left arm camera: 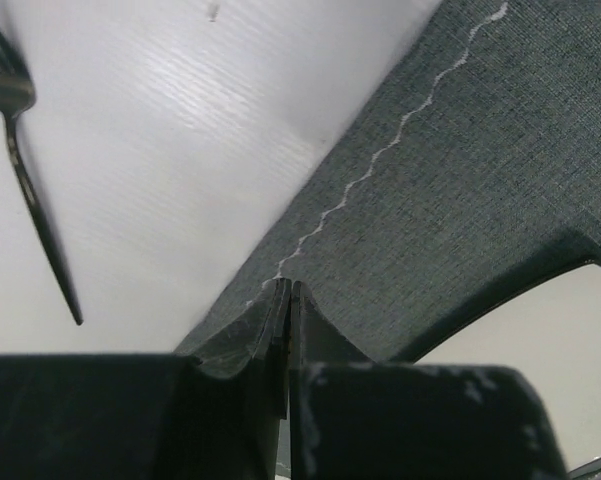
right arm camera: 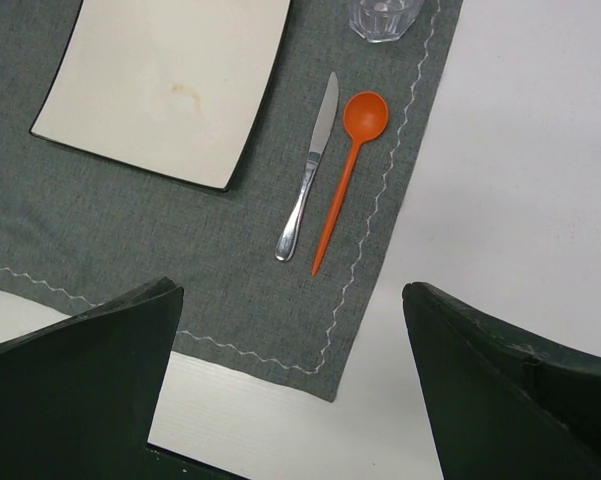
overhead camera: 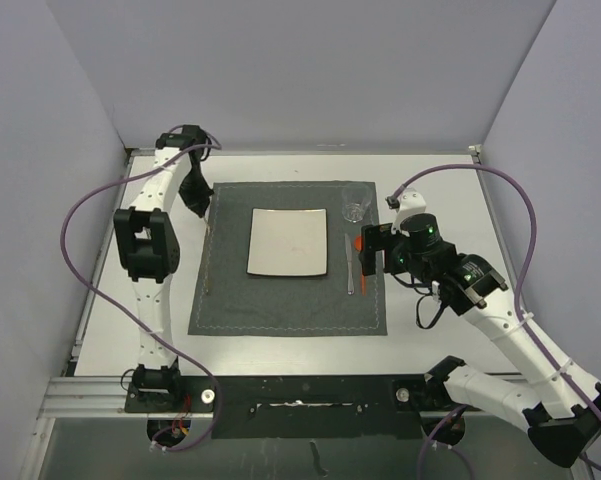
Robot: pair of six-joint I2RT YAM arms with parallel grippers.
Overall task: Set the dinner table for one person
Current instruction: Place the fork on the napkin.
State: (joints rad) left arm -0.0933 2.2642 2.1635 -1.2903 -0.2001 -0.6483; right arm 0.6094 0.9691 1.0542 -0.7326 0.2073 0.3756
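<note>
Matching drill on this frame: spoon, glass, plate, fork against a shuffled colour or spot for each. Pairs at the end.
1 spoon
2 glass
3 plate
4 fork

A clear, at the far right corner of the placemat
B lying on the bare dinner table, off the placemat
C orange
D white, square, mid-placemat

Pairs: 1-C, 2-A, 3-D, 4-B

A robotics lab: 2 arms [overhead camera: 143,245] bolted to a metal rail [overhead camera: 85,398] (bare partition walls [overhead camera: 300,70] around).
</note>
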